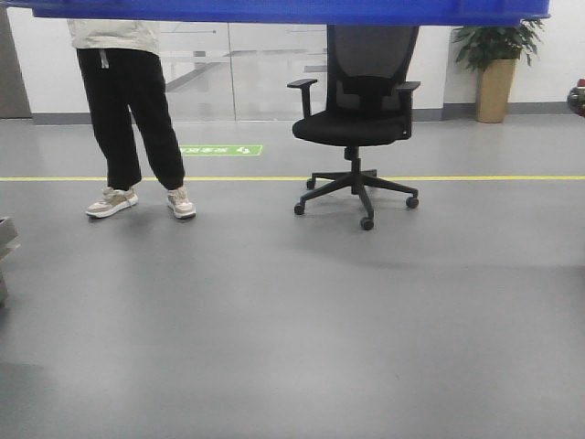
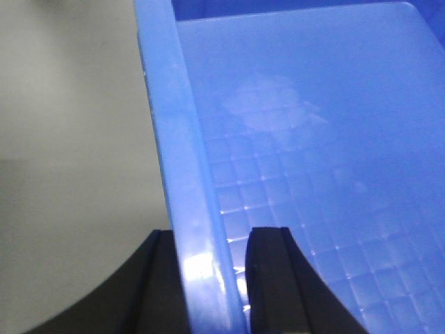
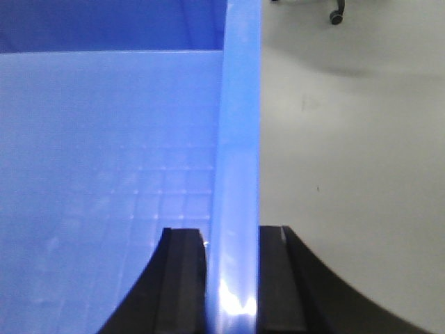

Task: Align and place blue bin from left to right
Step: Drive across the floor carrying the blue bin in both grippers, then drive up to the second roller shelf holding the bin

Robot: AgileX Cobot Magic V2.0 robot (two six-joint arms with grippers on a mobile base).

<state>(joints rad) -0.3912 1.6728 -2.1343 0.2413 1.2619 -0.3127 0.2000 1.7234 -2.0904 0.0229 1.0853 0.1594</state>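
Person [image 1: 128, 110] in black trousers, black mesh office chair [image 1: 356, 119] and potted plant [image 1: 495, 64] ahead. Yellow line [image 1: 228, 178] crosses smooth grey floor [image 1: 292, 320]. Blue bin [image 1: 292, 11] spans top edge of front view, hiding their upper parts. Bin: glossy plastic, grid-embossed bottom, thick rim. Left gripper [image 2: 213, 240] clamps left wall, right gripper [image 3: 233, 240] clamps right wall.

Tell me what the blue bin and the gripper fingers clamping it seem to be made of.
The blue bin looks like moulded plastic, semi-glossy: glare streaks on its rim, a moulded grid on its floor. The left gripper and right gripper have matte black fingers, perhaps plastic or rubber; nothing shows which.
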